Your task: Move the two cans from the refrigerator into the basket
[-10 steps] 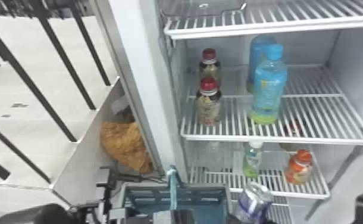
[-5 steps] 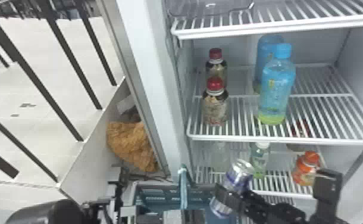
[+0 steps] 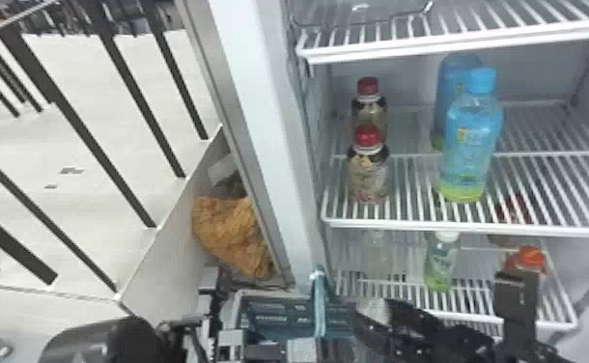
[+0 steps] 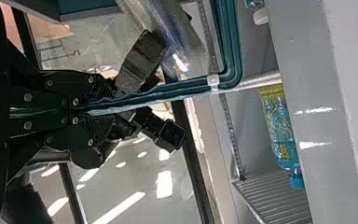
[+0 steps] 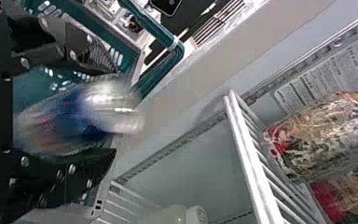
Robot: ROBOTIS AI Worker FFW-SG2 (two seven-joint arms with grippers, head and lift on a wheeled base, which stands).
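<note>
Can (image 5: 77, 116) was brought over basket (image 5: 127, 58) under wide-open right claw (image 5: 114, 108), seemingly released, delivery nearly done; handle (image 4: 186, 89) was pinched by left claw (image 4: 109, 108).

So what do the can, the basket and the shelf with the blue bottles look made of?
The can looks shiny, probably aluminum, going by its silvery glints. The basket seems molded plastic, satin teal, with slots formed in its wall. The shelf has glossy white parallel bars, suggesting coated metal wire.
</note>
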